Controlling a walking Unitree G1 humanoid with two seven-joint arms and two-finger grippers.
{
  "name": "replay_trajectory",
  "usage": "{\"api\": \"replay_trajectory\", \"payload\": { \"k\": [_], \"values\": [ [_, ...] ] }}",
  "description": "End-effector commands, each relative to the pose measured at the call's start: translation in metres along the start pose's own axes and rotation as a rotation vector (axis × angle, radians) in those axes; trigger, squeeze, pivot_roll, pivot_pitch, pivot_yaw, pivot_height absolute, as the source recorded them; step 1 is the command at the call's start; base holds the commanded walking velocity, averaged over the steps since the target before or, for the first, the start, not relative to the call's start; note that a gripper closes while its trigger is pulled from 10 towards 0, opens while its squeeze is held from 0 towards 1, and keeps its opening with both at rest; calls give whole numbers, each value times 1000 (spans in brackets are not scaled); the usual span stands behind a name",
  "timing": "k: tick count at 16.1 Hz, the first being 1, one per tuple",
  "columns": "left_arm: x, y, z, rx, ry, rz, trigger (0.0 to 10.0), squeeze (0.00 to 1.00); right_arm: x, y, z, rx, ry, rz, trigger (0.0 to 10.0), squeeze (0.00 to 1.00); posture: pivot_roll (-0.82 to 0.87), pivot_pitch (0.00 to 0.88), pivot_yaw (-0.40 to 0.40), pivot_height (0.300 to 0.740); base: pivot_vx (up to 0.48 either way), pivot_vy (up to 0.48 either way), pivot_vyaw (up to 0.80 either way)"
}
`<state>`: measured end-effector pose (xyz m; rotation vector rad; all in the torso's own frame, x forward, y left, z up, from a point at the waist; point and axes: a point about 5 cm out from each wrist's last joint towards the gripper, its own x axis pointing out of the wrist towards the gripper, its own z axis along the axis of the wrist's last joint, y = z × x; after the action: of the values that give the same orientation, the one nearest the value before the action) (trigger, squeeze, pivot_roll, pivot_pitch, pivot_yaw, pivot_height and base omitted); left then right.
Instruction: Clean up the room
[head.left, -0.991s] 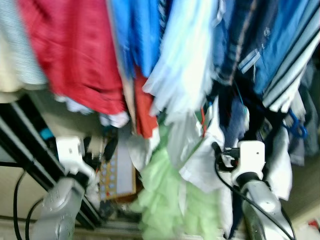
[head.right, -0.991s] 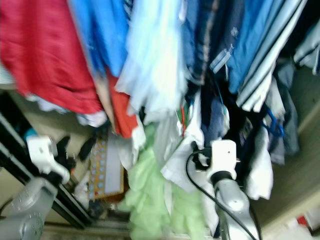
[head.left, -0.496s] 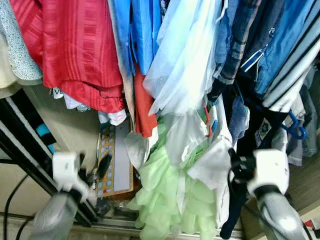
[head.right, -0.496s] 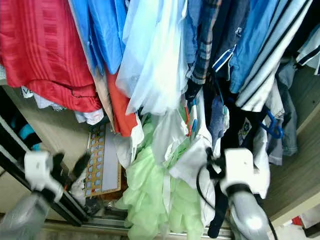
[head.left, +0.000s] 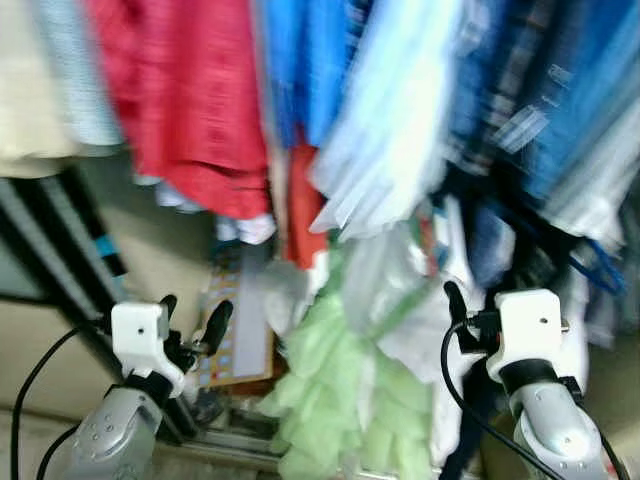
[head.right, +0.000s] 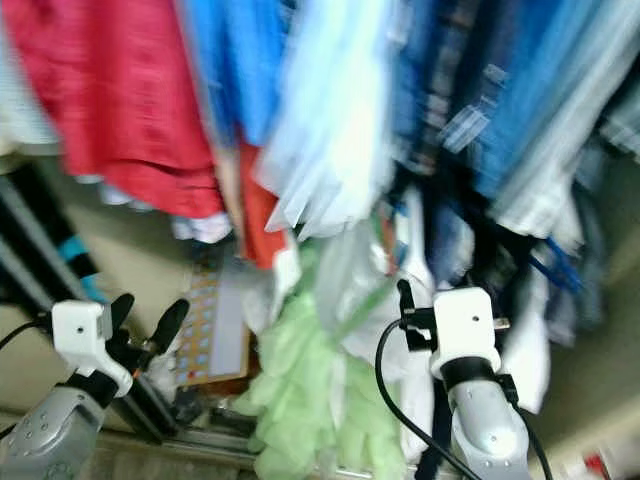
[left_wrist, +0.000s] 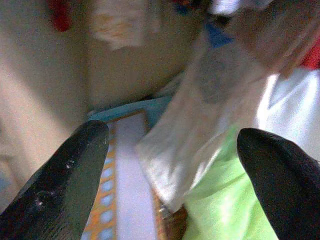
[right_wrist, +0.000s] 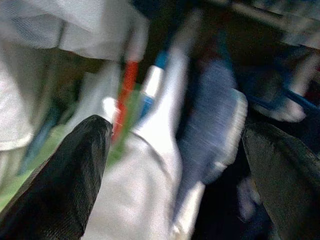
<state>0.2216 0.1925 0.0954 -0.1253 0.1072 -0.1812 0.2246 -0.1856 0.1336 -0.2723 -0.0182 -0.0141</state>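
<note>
My left tool (head.left: 192, 318) and right tool (right_wrist: 175, 165), both spread, face the soft, light green garment (head.left: 345, 395), lower centre; I would pinch a fold.

Whole view shifted, seemingly blurrier.

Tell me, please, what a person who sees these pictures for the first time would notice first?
First, the crowded row of hanging clothes across the top: a red garment toward the left, bright blue shirts beside it and a pale blue one in the middle. Below them a light green ruffled garment hangs between the two raised grippers, the left gripper open near a patterned board, the right gripper open toward white cloth.
</note>
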Motion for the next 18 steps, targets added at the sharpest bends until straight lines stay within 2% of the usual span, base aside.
{"api": "replay_trajectory", "payload": {
  "k": [1,2,3,4,5,6,7,10,14,17,18],
  "values": [
    [-1,0,1,86,-2,16,10000,0,3,2,-2,-6,14,17,10000,0,-94,0,-9,740,0,0,800],
    [-2,0,0,123,-2,26,10000,0,5,5,-1,-8,6,29,10000,0,-100,0,-4,740,0,0,800],
    [-4,-2,-4,70,5,22,10000,0,9,9,2,-19,-16,56,10000,0,-104,0,-3,740,0,0,800],
    [-5,-3,-5,69,3,34,10000,0,14,11,4,-18,-28,65,10000,0,-100,0,-5,740,0,0,800],
    [-4,-3,-3,105,-9,102,10000,0,18,12,5,-14,-33,61,10000,0,-97,0,-5,740,0,0,800],
    [-3,-4,-2,106,-5,79,10000,0,19,13,5,-10,-34,61,10000,0,-92,0,-6,740,0,0,800],
    [-3,-8,-2,51,-8,-16,10000,0,18,14,5,-5,-33,63,10000,0,-91,0,-5,740,0,0,800],
    [-5,-2,-5,59,-2,61,10000,0,14,20,1,5,-23,102,10000,0,-96,0,-3,740,0,0,800],
    [-2,-13,-4,-3,-24,45,10000,0,17,26,3,29,-31,129,10000,0,-95,0,-3,740,0,0,800],
    [-2,-14,-5,45,-23,63,10000,0,18,31,1,48,-39,178,10000,0,-69,0,-26,740,0,0,800],
    [-4,-13,-3,48,-32,82,10000,0,21,33,1,55,-35,195,10000,0,-45,0,-47,740,0,0,0]
  ]
}}
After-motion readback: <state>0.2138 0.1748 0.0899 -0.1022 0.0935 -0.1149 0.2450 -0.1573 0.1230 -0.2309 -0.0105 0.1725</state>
